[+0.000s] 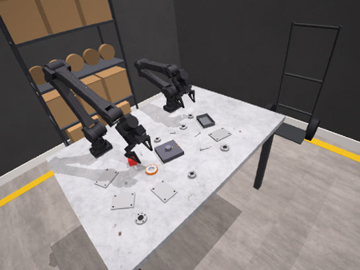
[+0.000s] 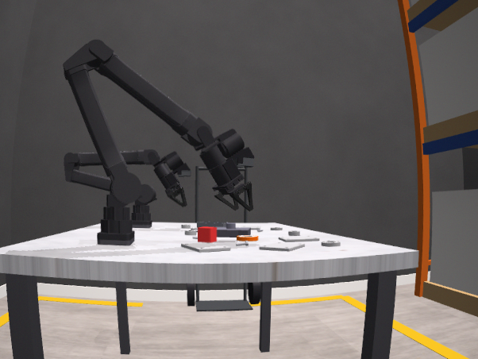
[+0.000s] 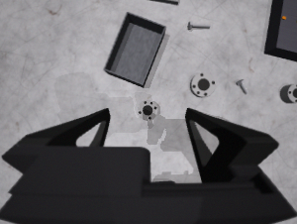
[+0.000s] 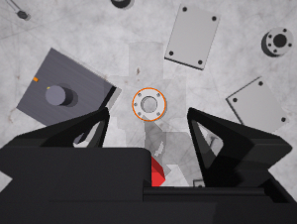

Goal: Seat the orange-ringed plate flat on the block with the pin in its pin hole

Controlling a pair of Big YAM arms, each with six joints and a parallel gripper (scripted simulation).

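The orange-ringed plate (image 1: 151, 166) lies flat on the table; it also shows in the exterior view (image 2: 247, 237) and in the right wrist view (image 4: 148, 104). The dark block (image 1: 168, 150) (image 4: 58, 94) with its round post sits just behind it. My right gripper (image 1: 139, 153) hovers open and empty above the table, over the plate and a red cube (image 1: 133, 161); in the right wrist view the plate lies between and ahead of the fingers. My left gripper (image 1: 186, 99) hangs open and empty at the far end, above a small flange (image 3: 148, 110).
A dark open tray (image 1: 205, 120), several grey square plates (image 1: 164, 191) and several small flanges (image 1: 141, 218) and screws (image 1: 203, 148) are scattered on the table. A shelf with boxes stands behind the arms; a hand truck (image 1: 303, 85) stands to the right.
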